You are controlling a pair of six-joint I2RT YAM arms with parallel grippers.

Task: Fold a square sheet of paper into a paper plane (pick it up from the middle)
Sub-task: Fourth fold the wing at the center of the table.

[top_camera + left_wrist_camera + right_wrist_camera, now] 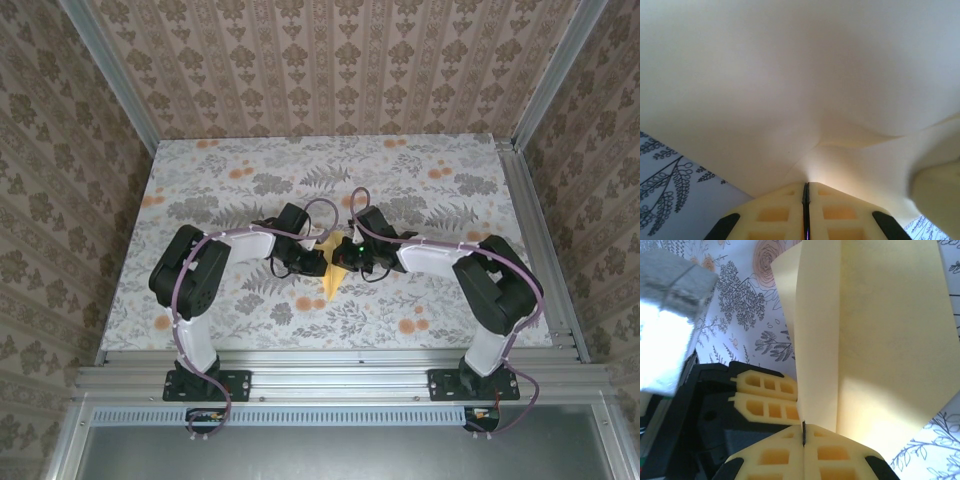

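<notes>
At mid-table on the floral cloth point(420, 200), your left gripper point(306, 262) is clamped shut on the yellow paper point(329, 284), its pads point(775, 215) pressed together over a puckered edge in the left wrist view. Just beside it, your right gripper point(347, 258) is closed tight too, pinching a raised fold. One pointed corner of the paper pokes toward the arm bases.

Plain mustard-yellow sheet of paper point(880, 340), no print. The desk point(250, 165) is white with grey fern leaves and small orange flowers. Beige damask wallpaper point(330, 60) runs in stripes. Black-and-white left arm point(190, 270) and right arm point(495, 285); the left end effector point(805, 186) and right end effector point(803, 424) have pale yellow fingers.
</notes>
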